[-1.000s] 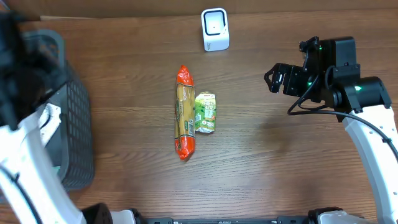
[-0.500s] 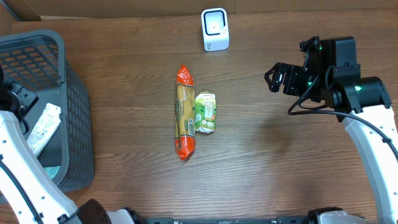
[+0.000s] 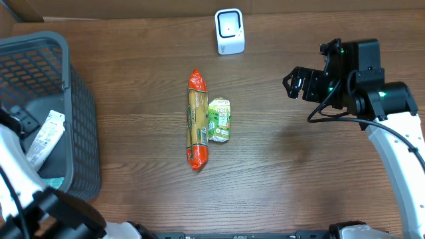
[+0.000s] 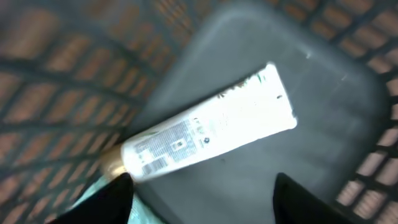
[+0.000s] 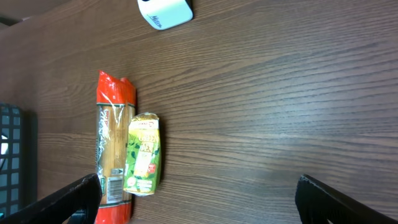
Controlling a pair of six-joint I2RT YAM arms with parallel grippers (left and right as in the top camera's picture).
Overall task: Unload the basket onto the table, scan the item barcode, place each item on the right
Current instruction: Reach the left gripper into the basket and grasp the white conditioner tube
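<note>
A white tube point(image 4: 211, 124) with a printed barcode lies on the floor of the dark mesh basket point(image 3: 80, 119); it also shows in the overhead view as the tube point(image 3: 45, 138). My left gripper point(image 4: 202, 182) hovers above it, open, with nothing between its fingers. A long pasta packet point(image 3: 198, 119) with red ends and a small green packet point(image 3: 219, 120) lie side by side mid-table. The white scanner point(image 3: 230, 31) stands at the far edge. My right gripper point(image 3: 292, 83) hangs open over the right side of the table, apart from the packets, and appears as the right gripper point(image 5: 198, 183) in its wrist view.
The basket takes up the left side of the table, with a pale blue-green item point(image 3: 56, 182) in its near corner. My left arm point(image 3: 20, 176) rises at the near left. Bare wood lies between the packets and the right arm.
My left arm has come down toward the tube in the basket. The tube now lies free in the basket. The right arm has not moved.
</note>
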